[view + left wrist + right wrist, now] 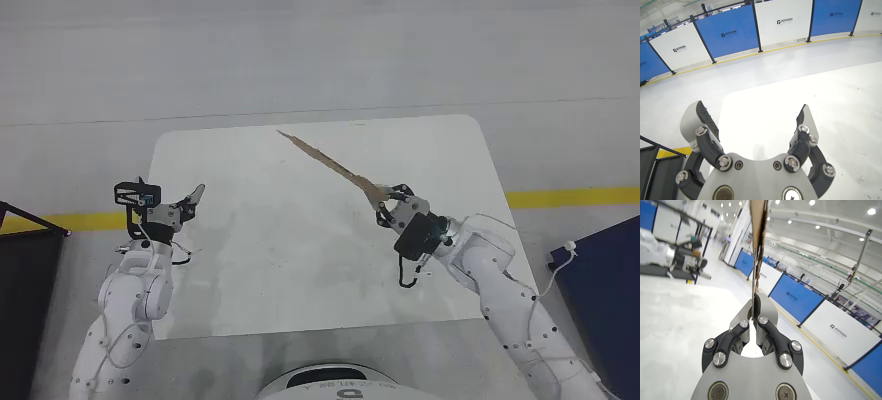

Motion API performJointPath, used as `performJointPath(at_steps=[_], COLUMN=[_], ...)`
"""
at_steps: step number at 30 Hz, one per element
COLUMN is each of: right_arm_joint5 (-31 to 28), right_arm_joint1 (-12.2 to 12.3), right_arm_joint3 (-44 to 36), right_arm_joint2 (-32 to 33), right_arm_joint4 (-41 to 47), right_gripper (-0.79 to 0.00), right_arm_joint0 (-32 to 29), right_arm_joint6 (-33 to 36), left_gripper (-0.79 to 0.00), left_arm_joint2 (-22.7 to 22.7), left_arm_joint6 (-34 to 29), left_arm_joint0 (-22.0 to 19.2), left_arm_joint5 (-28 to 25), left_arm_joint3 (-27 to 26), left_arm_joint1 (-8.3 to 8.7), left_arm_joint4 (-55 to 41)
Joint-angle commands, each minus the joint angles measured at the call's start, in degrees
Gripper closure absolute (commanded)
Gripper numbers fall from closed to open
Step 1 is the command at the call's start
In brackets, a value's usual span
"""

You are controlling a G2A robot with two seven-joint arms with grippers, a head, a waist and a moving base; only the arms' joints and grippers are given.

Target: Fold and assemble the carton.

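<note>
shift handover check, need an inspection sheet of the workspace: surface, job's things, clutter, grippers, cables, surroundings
surface: white table with rounded corners and a few small dark specks
job's things: flat brown carton, not yet folded, seen edge-on, held by one end over the table
clutter: nothing seen
grippers: right gripper shut on the carton's edge; left gripper open and holding nothing, at the table's left edge
cables: right wrist cable, black and looped; left wrist cable, black and thin
surroundings: grey floor with a yellow line; blue and white fence panels
</note>
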Motion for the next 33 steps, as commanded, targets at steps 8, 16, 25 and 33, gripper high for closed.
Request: performJointPath(at_steps=[8, 16, 25, 33], right_arm_joint5=[3.88, 3.88, 3.80, 6.97], right_arm_joint1=[2.22, 2.22, 2.36, 3.09], right_arm_joint3=[-3.66, -3.66, -7.96, -12.52], right_arm_joint2=[4.31, 4.31, 2.06, 2.99], right_arm_joint4=[-26.41, -26.41, -39.56, -49.31], right_gripper=[0.000, 0.000, 0.000, 0.000], right_arm_joint0=[-0.82, -0.82, 0.76, -0.29], right_arm_joint6=[-4.12, -4.12, 8.44, 8.51], left_gripper=[-0.785, -0.785, -0.785, -0.785], left_arm_joint2=[0.00, 0.00, 1.17, -1.10], left_arm_joint6=[0.00, 0.00, -6.85, -49.28], left_arm_joint0=[0.00, 0.00, -0.82, -4.02], left_arm_joint5=[0.00, 0.00, -9.91, -19.83], left_arm_joint3=[0.00, 0.00, -0.73, -3.14], left_arm_joint1=[0.00, 0.00, -0.95, 0.30], left_arm_joint4=[0.00, 0.00, -29.29, -83.83])
